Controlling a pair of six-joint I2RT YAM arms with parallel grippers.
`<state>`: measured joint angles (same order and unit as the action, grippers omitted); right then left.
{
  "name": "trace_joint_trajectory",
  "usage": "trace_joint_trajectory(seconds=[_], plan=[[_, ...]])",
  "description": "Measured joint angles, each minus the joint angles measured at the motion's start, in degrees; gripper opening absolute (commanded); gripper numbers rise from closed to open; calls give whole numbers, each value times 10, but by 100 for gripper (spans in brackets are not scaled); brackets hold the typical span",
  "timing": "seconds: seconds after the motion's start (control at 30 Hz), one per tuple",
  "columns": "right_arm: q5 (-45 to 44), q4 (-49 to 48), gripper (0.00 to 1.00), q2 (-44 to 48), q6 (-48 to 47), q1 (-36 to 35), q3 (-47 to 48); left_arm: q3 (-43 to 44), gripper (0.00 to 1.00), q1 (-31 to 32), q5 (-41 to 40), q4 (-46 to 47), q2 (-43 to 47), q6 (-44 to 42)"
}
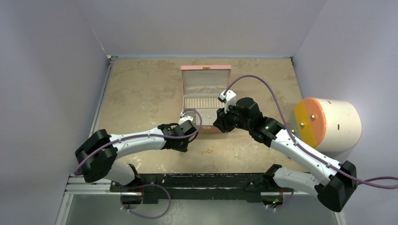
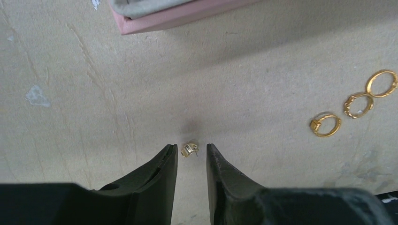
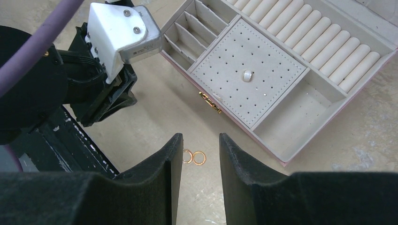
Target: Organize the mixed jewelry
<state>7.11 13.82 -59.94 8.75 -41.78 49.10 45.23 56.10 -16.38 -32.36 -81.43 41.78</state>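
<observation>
A tiny gold stud (image 2: 189,149) lies on the table between the tips of my left gripper (image 2: 192,148), which is open, with its fingers either side of the stud. Three small gold rings (image 2: 358,104) lie in a row to its right. They also show in the top view (image 1: 208,151), in front of the open pink box (image 1: 206,68). My right gripper (image 3: 200,140) is open and empty, hovering over the box's front edge. A small pale piece (image 3: 247,75) sits on the box's dotted pad. No silver hoop shows.
The pink box has beige compartments (image 3: 291,112) and ring rolls at the back. Its corner shows in the left wrist view (image 2: 187,16). A white cylinder with an orange face (image 1: 328,124) stands at the right. The left arm's wrist (image 3: 119,33) is close to my right gripper.
</observation>
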Motion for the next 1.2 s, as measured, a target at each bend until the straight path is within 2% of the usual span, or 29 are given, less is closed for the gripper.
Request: trace_joint_trajectory(seconds=[0.87, 1.2], plan=[[0, 0, 37, 0, 0, 0, 0, 0, 15, 14, -8, -3, -22, -11], [0, 0, 37, 0, 0, 0, 0, 0, 6, 18, -8, -3, -32, -11]])
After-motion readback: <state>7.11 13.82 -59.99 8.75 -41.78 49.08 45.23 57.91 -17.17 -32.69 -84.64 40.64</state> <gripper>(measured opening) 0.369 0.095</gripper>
